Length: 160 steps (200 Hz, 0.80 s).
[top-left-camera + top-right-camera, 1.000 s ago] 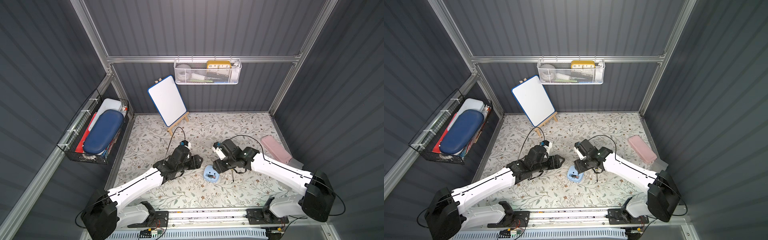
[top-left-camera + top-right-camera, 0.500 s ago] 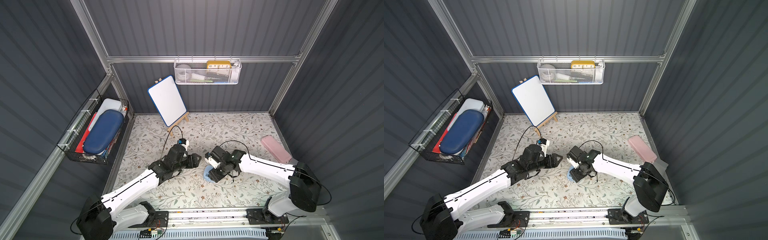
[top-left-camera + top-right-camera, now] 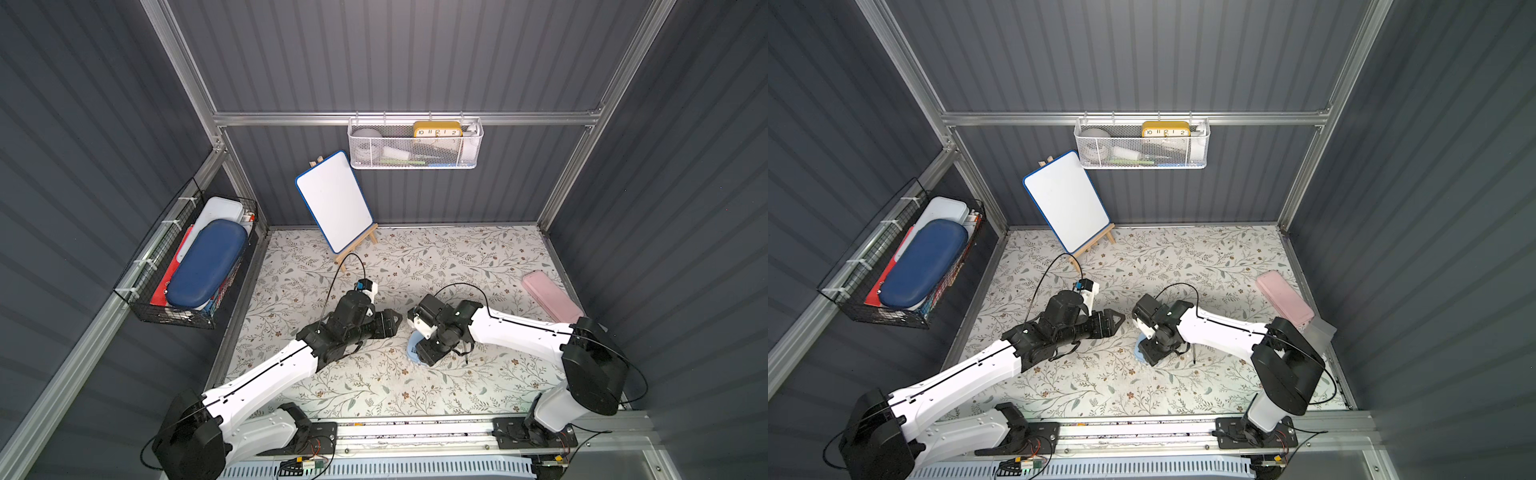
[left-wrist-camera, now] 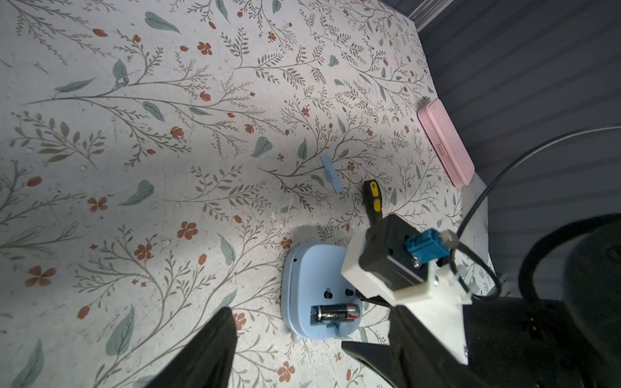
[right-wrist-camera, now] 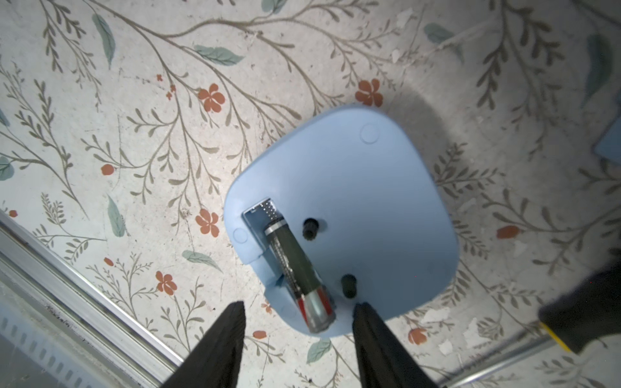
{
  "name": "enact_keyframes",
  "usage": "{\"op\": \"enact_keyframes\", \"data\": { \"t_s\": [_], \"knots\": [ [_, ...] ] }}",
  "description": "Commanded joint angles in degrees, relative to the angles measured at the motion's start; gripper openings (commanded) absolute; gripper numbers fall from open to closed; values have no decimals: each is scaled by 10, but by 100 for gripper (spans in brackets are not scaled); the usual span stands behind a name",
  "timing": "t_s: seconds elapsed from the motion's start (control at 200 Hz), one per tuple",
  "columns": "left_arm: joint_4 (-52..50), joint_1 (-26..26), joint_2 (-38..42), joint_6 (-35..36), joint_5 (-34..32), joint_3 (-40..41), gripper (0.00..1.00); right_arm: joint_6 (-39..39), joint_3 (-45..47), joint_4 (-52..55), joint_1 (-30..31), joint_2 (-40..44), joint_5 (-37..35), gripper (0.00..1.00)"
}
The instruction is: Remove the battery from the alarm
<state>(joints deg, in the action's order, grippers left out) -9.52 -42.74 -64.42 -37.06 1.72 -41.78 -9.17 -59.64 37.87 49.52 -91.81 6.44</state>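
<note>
The light-blue alarm [image 5: 353, 188] lies face down on the floral mat, its back compartment uncovered. The dark battery [image 5: 295, 268] sits in that compartment, its silver-and-red end towards the clock's edge. My right gripper [image 5: 299, 312] hangs right over the clock, open, its fingertips on either side of that battery end with gaps on both sides. In both top views the right gripper [image 3: 428, 353] covers most of the alarm [image 3: 412, 351]. My left gripper [image 4: 285, 336] is open and empty, a short way left of the alarm [image 4: 312, 268] and battery [image 4: 334, 312].
A flat light-blue cover piece [image 4: 331, 173] and a yellow-and-black screwdriver [image 4: 373, 201] lie on the mat beyond the clock. A pink case [image 3: 550, 297] lies at the right wall. A whiteboard on an easel [image 3: 334, 201] stands at the back. The metal front rail [image 5: 84, 285] runs close by.
My right gripper has swung from behind and right of the alarm to directly over it, and its jaws have narrowed a little. The left gripper has hardly moved.
</note>
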Motion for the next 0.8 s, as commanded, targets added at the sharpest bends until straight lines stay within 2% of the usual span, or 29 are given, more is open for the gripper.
{"op": "enact_keyframes", "data": {
  "t_s": [0.0,0.175,0.475,0.795],
  "knots": [
    [-9,2,13,2,4,7,76,-1,1,-5,2,-5,4,55],
    [-9,2,12,2,5,8,76,0,-1,-6,6,-19,5,47],
    [-13,2,14,-1,1,10,75,-8,-6,4,14,-33,-2,43],
    [-13,2,18,0,-2,13,75,-23,2,12,26,-31,-11,35]
  ]
}}
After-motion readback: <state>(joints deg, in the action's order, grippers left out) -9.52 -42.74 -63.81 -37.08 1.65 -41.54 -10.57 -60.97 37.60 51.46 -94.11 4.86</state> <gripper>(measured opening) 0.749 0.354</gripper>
